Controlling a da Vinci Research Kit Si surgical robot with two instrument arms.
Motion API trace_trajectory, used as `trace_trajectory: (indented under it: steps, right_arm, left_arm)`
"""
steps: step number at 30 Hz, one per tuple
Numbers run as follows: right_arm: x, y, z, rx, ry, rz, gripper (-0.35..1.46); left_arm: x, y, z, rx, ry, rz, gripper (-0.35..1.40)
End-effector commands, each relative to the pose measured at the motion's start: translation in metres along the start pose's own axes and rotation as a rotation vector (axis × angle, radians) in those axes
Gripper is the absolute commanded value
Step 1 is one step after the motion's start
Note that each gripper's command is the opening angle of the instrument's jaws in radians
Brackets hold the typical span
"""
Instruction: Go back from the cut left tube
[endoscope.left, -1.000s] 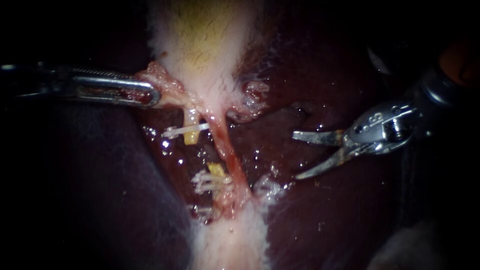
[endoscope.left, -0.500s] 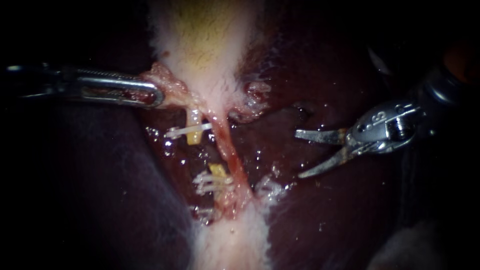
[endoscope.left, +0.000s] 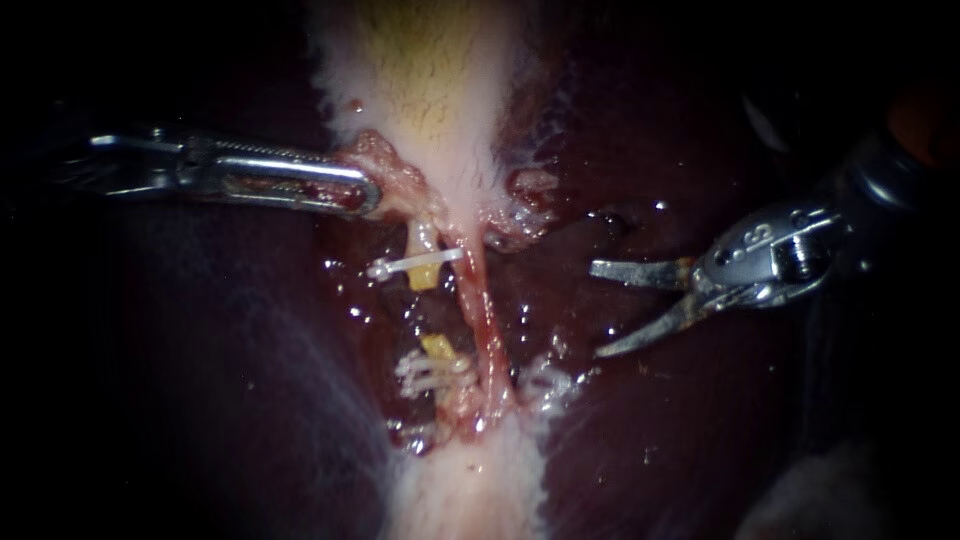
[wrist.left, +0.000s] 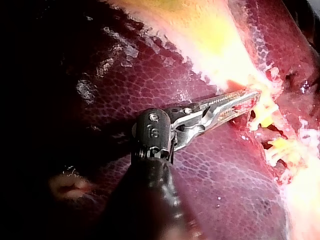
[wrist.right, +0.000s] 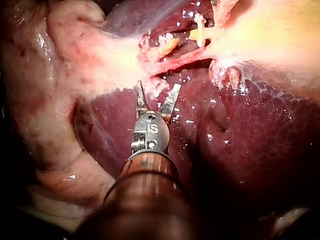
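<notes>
The right instrument (endoscope.left: 598, 310) has its two thin blades spread wide with nothing between them. It hangs over wet liver (endoscope.left: 700, 420), well apart from the cut left tube (endoscope.left: 425, 275) and on the far side of the intact right tube (endoscope.left: 487, 325). The cut left tube lies in two yellow stumps with a clear gap between them. The stump nearer the gallbladder (endoscope.left: 430, 70) carries one white clip (endoscope.left: 412, 264). The other stump (endoscope.left: 437, 347) carries a cluster of clips (endoscope.left: 428, 372). Beyond the upper stump, the left instrument (endoscope.left: 368, 195) has its long jaws closed on a pink fold (endoscope.left: 385, 165) at the gallbladder's edge, holding it away from the tube.

The main risk in backing off seems to be the spread blades. If they dip on the way out, a tip could score the liver. If they drift toward the cut left tube, it could nick the right tube. Harder traction from the left instrument could tear the fold or strain the single clip.
</notes>
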Motion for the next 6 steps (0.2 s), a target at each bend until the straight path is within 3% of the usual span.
trace_trajectory:
  steps: [1, 6]
  right_arm:
    - [0.0, 0.0, 0.0, 0.0, 0.0, 0.0, 1.43]
    - [0.0001, 0.0, 0.0001, 0.008, 0.001, 0.0, 1.43]
  left_arm:
    - [0.0, 0.0, 0.0, 0.0, 0.0, 0.0, -0.35]
    - [0.0, 0.0, -0.0001, 0.0, 0.0, 0.0, -0.35]
